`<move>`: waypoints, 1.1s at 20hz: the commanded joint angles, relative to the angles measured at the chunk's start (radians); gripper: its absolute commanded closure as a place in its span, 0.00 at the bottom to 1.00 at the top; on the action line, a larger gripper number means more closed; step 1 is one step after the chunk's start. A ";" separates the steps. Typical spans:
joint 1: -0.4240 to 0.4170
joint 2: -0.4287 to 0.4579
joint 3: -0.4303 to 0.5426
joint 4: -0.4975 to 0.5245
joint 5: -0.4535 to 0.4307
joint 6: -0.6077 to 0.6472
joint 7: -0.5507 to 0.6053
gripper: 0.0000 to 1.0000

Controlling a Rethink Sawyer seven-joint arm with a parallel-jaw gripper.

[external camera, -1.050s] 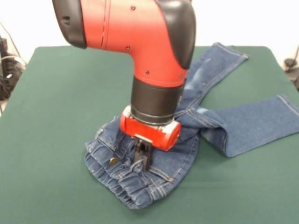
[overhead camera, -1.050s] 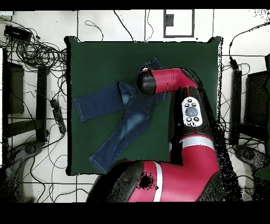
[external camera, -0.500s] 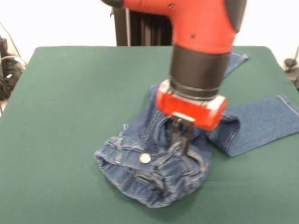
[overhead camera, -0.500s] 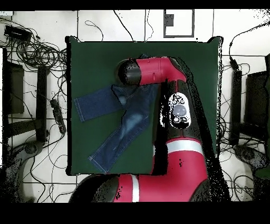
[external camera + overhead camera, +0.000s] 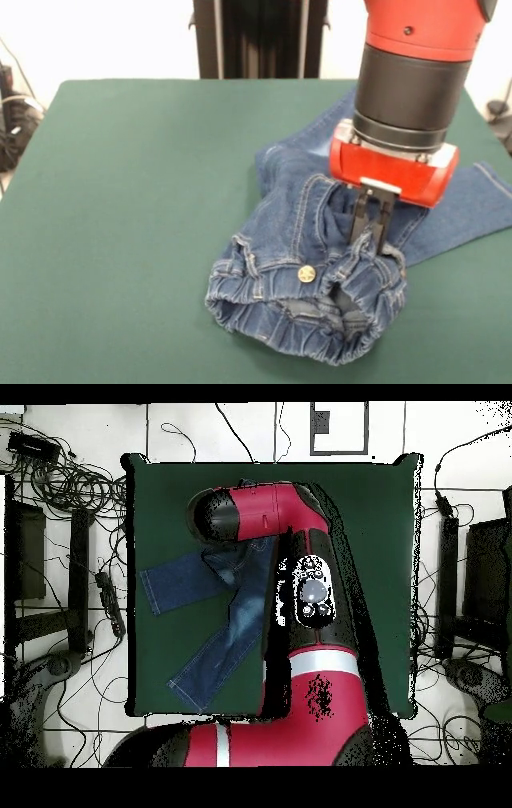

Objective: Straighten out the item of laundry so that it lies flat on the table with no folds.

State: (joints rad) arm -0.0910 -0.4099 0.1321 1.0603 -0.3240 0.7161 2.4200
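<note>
Right of centre in the front view, the gripper (image 5: 370,230) pinches the bunched elastic waistband of the jeans (image 5: 312,280), lifting it above the green table (image 5: 136,184).

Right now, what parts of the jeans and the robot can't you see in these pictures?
- Waistband end of the jeans, overhead view: hidden under the red arm.
- Leg ends, front view: one runs off the right edge; the other is behind the arm.
- Gripper, overhead view: hidden under the arm's own wrist; it shows only in the front view, pinching the denim.
- Upper arm, front view: cut off at the top edge.
</note>
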 commanded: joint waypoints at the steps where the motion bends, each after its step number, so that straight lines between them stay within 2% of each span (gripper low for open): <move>1: 0.030 0.024 0.046 -0.013 0.053 0.049 0.059 1.00; 3: 0.029 0.032 0.049 -0.036 0.051 0.054 0.050 1.00; 5: 0.033 0.054 0.034 -0.102 0.023 0.060 0.033 1.00; 7: 0.005 0.094 0.046 -0.196 0.001 0.096 -0.044 1.00; 9: -0.038 0.135 0.083 -0.287 -0.010 0.134 -0.149 1.00; 14: -0.088 0.219 0.155 -0.447 -0.029 0.190 -0.287 1.00; 22: -0.155 0.320 0.324 -0.757 -0.118 0.413 -0.561 1.00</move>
State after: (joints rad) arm -0.2270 -0.1554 0.2472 0.5652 -0.3782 0.9345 2.3825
